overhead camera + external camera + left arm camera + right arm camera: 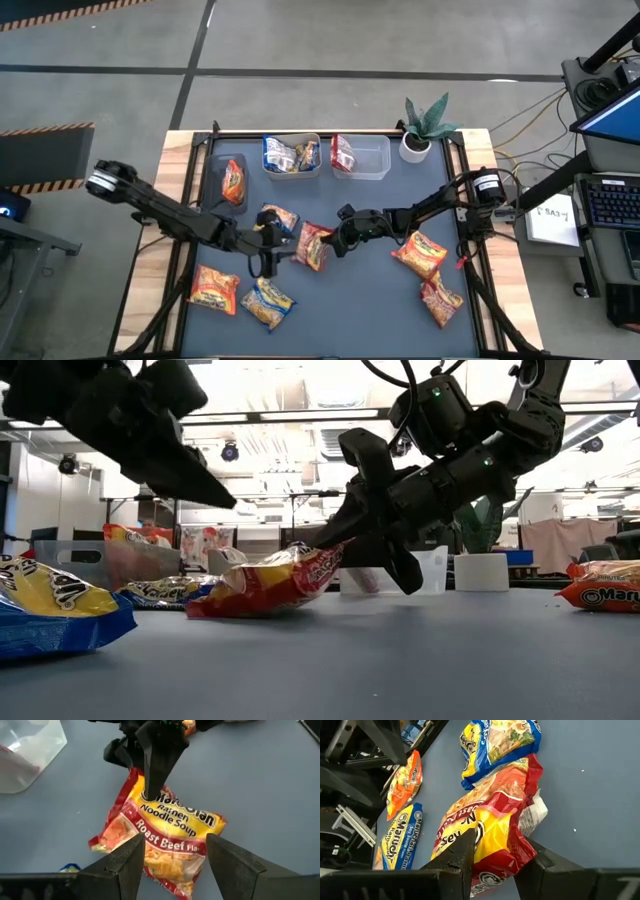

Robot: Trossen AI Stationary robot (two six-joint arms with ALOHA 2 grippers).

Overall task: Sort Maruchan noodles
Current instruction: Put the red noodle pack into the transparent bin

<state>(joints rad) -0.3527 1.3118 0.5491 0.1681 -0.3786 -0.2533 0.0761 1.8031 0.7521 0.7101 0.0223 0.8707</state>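
A red-and-yellow Roast Beef noodle packet (313, 246) (170, 830) lies mid-table, and my right gripper (338, 243) (497, 865) is closing on it. My left gripper (265, 262) (175, 855) hangs open just to the packet's left, above the table (215, 495); its fingers touch nothing. Other packets lie flat on the mat: a blue-and-yellow one (278, 218) on the far side, an orange one (215, 288) and a blue one (268, 303) near left, and two orange ones (420, 253) (440, 298) at the right. My right gripper is closing on the packet's right end (495, 837) with its two fingers. The fingers slant down from the table's right (380, 555). That end is raised off the mat and the packet tilts, with its left end (215, 605) on the table.
Three tubs stand along the far edge: the left one (215, 175) has an orange packet, the middle one (292, 140) has blue packets, and the right one (375, 150) has a red packet. A potted plant (415, 145) stands at the far right corner. Bare mat shows near centre.
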